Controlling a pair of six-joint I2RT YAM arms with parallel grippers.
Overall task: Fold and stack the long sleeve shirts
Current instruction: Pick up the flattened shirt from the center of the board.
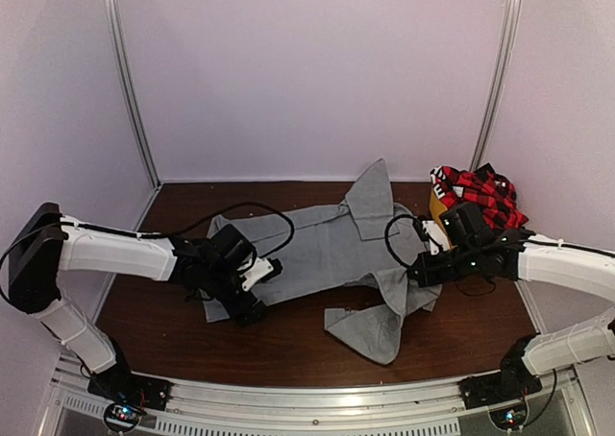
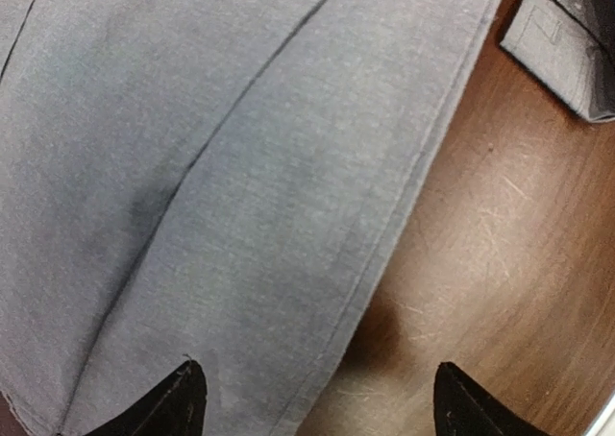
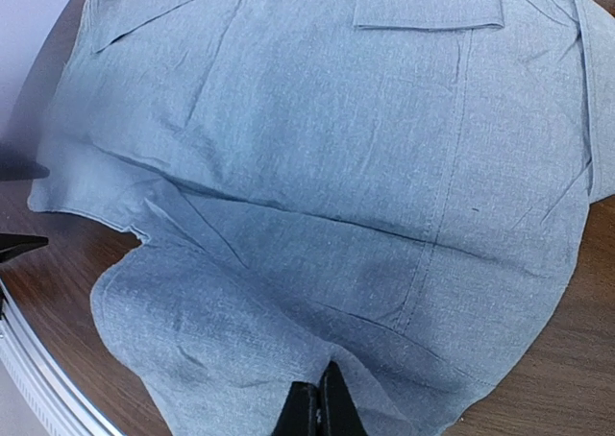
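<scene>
Brown wood bench [image 1: 288, 354] fills the floor of a white booth. Walls [image 1: 317, 71] close in behind and on both sides of the grey shirt, w/ a metal rail [image 1: 307, 393] along the near edge in front of it.

Grey shirt [image 1: 327, 249] lies spread flat across mid-bench. One sleeve [image 1: 370, 194] points off toward the back wall, the other [image 1: 370, 330] is bunched on the shirt's near side. A sleeve's end lies folded over the shirt.

Plaid shirt [image 1: 485, 194], red/black, is heaped on a yellow tub [image 1: 437, 208] just past the grey shirt's R end, toward the back. R arm's wrist sits right in front of the tub. Black cable [image 1: 259, 210] loops over the grey shirt's L part.

L gripper [image 2: 319, 405] hovers at the shirt's stitched near edge, spread wide, nothing in it. One fingertip is over cloth, the other over bare wood.

R gripper [image 3: 320, 404] is closed tight, tips raised above the bench at the shirt's R end. Can't tell if a pinch of cloth is caught btwn them.

Free room: bare bench on the shirt's near side, to its L and behind its L half. The R side is crowded by tub + plaid heap.
</scene>
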